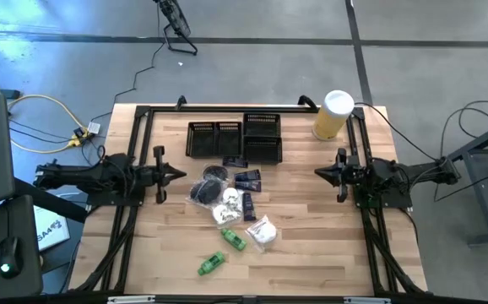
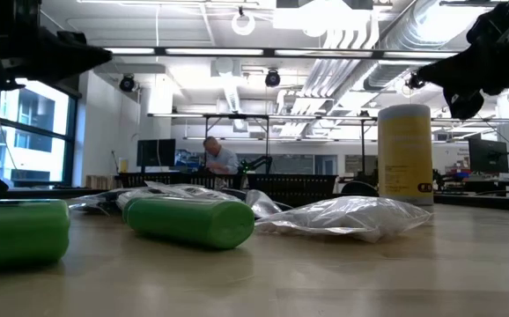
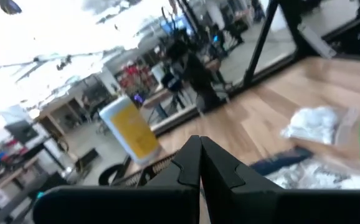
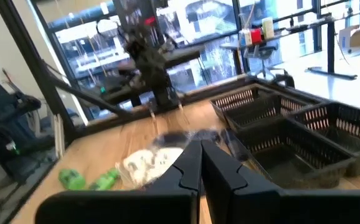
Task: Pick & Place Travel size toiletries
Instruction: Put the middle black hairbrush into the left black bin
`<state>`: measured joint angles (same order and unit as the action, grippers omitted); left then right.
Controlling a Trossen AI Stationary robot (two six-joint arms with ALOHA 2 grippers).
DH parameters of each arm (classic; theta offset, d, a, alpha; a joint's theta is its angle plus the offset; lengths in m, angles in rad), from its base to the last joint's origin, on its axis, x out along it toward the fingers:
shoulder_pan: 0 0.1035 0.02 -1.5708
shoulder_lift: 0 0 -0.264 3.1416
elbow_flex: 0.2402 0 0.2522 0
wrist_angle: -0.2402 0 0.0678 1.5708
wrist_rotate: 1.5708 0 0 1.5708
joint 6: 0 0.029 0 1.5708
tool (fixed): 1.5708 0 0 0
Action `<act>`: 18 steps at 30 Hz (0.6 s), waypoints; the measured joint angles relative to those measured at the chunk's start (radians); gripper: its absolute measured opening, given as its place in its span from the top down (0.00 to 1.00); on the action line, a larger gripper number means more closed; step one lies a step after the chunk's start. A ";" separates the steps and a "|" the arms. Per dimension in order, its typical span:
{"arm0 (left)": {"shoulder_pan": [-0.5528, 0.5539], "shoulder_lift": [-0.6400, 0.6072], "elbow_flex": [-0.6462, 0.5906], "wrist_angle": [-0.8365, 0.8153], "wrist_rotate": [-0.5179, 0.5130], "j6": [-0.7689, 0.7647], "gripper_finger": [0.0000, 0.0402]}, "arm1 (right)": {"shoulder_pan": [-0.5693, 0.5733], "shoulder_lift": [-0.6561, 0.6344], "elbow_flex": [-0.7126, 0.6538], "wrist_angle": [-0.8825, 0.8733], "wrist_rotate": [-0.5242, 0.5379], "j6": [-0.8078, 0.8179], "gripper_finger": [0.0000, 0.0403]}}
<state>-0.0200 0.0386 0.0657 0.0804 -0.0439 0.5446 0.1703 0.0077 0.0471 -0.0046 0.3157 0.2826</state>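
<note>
Roughly ten toiletries: you have them all lying loose on the table, bunched near its middle and trailing toward 7 o'clock; none sits in a tray.
Green tubes: you can count two, one at the cluster's lower edge and one apart at 7 o'clock, nearest the front edge.
White sachets: about three, the biggest at the cluster's 4 o'clock side, two smaller ones just beside it toward the middle.
Dark packets: about three at the cluster's 12 o'clock edge, just below the trays; you cannot separate them cleanly.
Round black pieces: two, at the cluster's 10 o'clock side, touching each other.
Mesh trays: about four, empty, in one block at 12 o'clock from the pile.
Yellow cylinder: one, upright with a white lid, at 2 o'clock from the pile.
Left gripper: at 9 o'clock from the pile, raised off the table, fingers pressed together, carrying nothing.
Right gripper: at 3 o'clock from the pile, also raised, fingers together, carrying nothing.
Step in hand: you are at the start, by my reading; no item is picked and both arms move slowly.
Next move: you likely need one pincer spread wide, then lowered over an item at the pile's rim; the lone green tube looks easiest, since nothing crowds it.
Background: one person sits far behind the table in the low view.
</note>
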 joint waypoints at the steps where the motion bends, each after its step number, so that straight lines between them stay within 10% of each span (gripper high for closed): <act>1: 0.000 0.017 0.010 -0.008 -0.018 0.000 1.00 | 0.000 0.000 0.000 0.023 0.000 -0.006 1.00; 18: 0.000 0.478 0.272 -0.081 -0.082 0.039 1.00 | 0.000 0.170 0.036 0.127 0.000 -0.070 1.00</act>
<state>-0.0200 0.5162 0.3379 -0.0002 -0.1263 0.5838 0.1703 0.1781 0.0827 0.1226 0.3160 0.2121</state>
